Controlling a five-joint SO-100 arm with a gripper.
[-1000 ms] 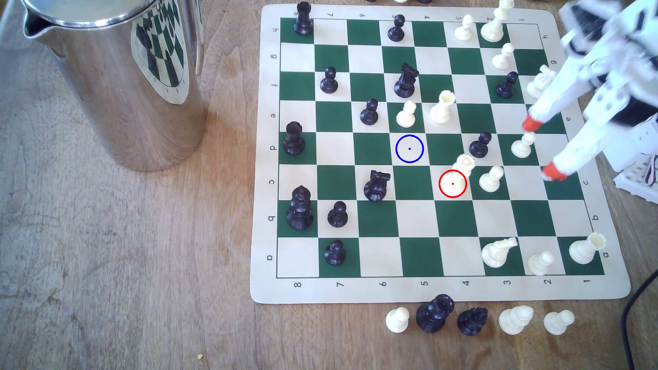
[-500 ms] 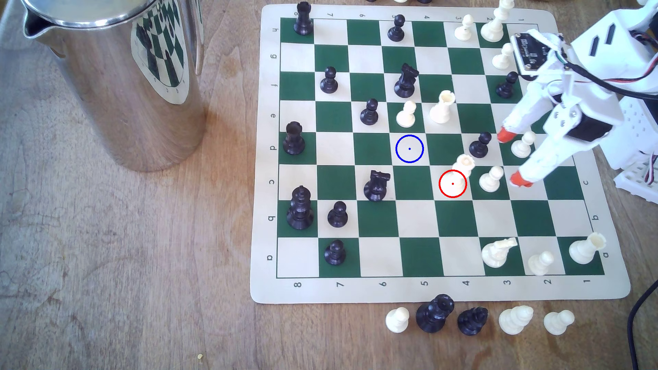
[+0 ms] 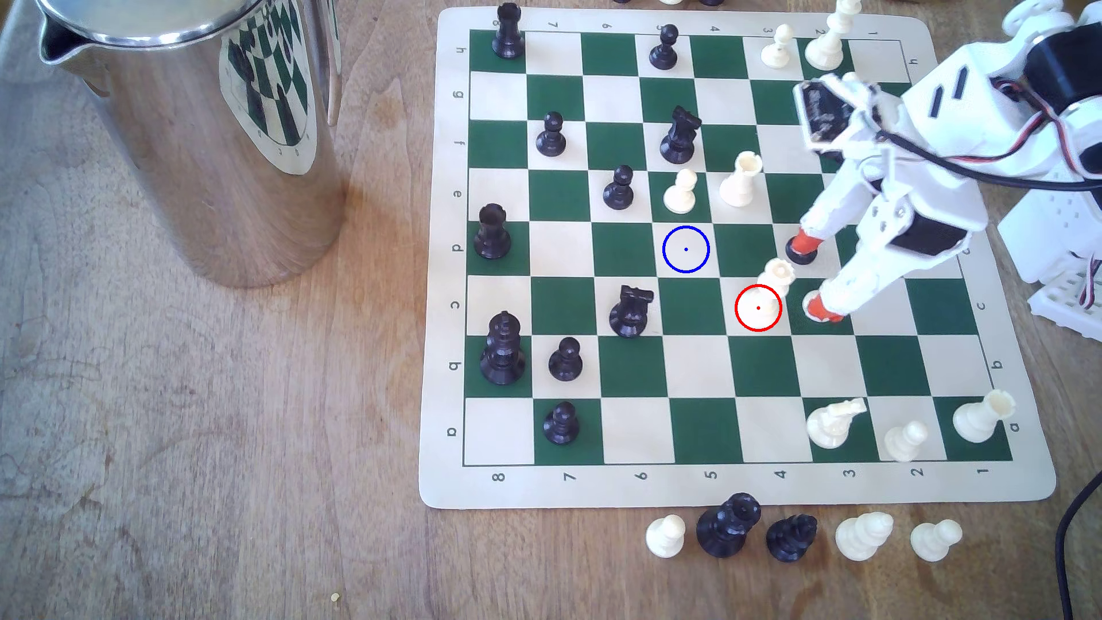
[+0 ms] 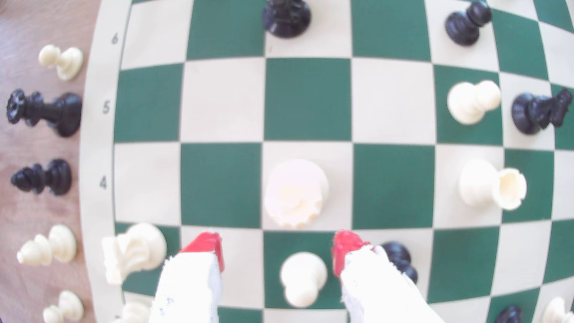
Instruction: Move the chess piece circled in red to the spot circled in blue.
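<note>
Beside the queen [image 3: 775, 280], the spread pincer [image 3: 812, 277] (red-tipped) half-hides two pawns.

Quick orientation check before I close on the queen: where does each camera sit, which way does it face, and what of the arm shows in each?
Exterior view: off the arm, high above the table, looking down on the chessboard; the white arm enters from this view's right, the open gripper near the white queen.
Wrist view: on the wrist, looking down along the fingers at the board; the two red-tipped fingers show.
Shared: queen, gripper, white rook, and the blue-circled spot, unmarked in the wrist view.
</note>
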